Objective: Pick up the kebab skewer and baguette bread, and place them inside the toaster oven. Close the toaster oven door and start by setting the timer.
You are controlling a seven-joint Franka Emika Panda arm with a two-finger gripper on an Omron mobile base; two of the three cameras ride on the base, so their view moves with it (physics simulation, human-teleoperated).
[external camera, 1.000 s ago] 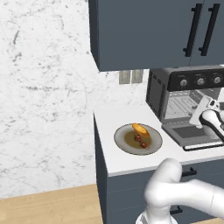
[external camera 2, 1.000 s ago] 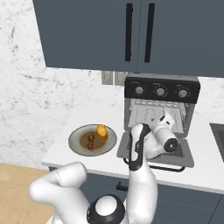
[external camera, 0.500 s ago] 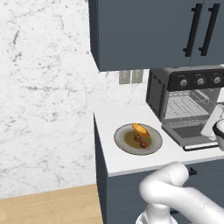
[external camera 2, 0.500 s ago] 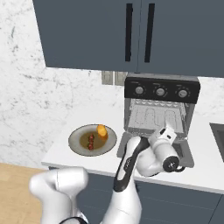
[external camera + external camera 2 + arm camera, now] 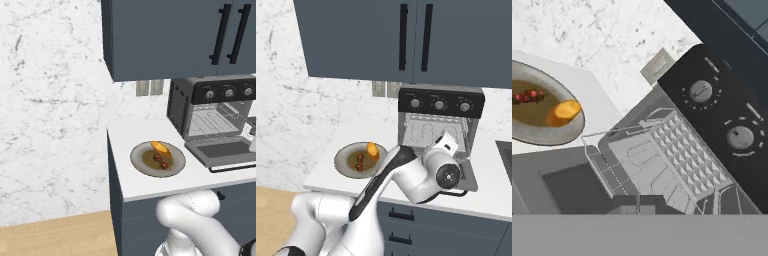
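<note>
Gripper [image 5: 638,202] shut and empty over the open door [image 5: 225,151]; skewer [image 5: 160,161] and bread [image 5: 161,148] untouched on plate [image 5: 141,163]—reaching across risks clipping the door.

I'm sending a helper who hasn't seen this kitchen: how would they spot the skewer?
Left of the toaster oven sits a round grey plate. On it, the skewer is the thin stick of dark red chunks beside the orange bread.

Heads up, the toaster oven [image 5: 215,117] runs off the left base view's right edge, and your arm covers part of the toaster oven door [image 5: 468,172], I think.
</note>
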